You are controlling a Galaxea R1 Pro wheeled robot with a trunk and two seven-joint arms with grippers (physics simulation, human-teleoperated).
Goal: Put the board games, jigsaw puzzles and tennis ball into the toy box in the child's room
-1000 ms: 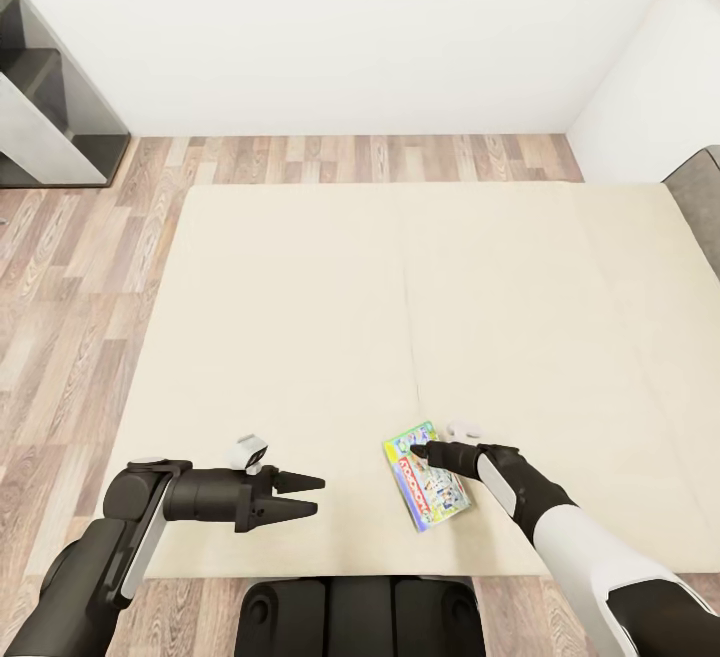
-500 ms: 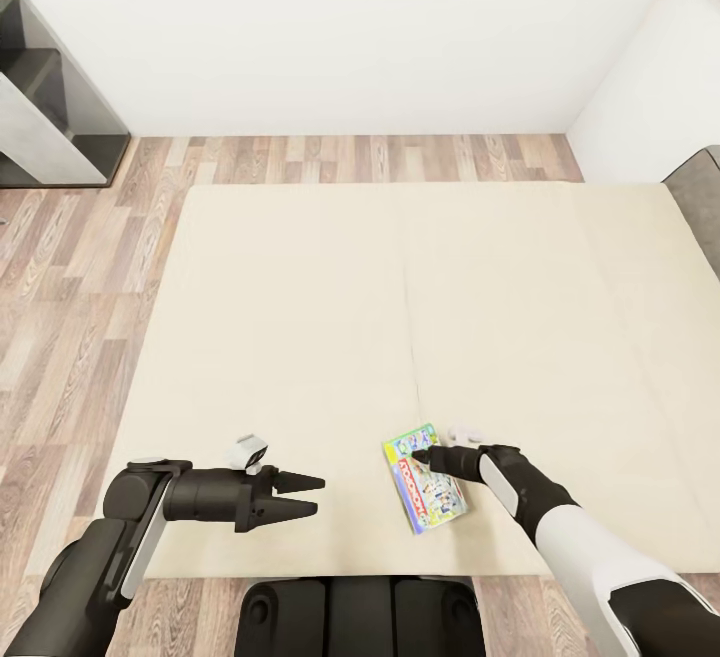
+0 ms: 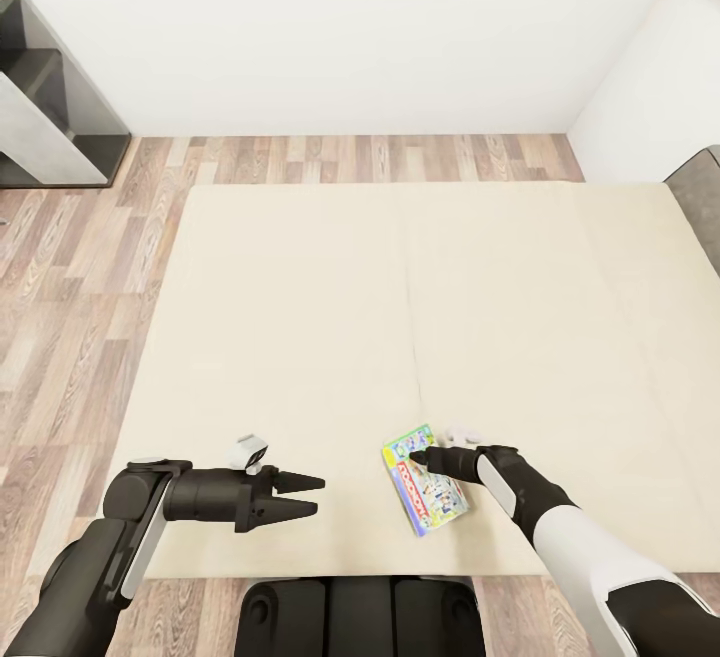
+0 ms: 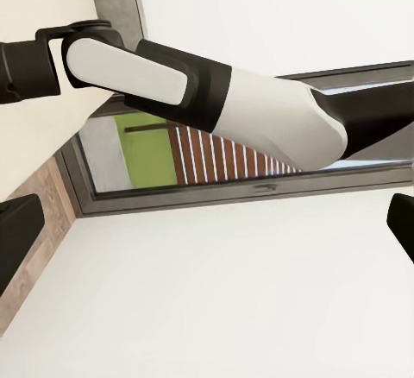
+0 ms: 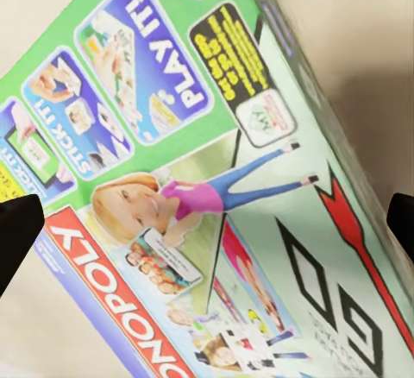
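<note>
The right gripper (image 3: 420,456) hangs just over the flat green-edged board game box with a red banner (image 3: 425,478), jaws parted, dark fingertips (image 5: 17,238) at either side of the printed lid (image 5: 216,188). The box lies flat near the front edge of the wide beige bed mattress (image 3: 300,317). The left gripper (image 3: 315,495) hovers well apart to its left, jaws open and empty, above the mattress.
</note>
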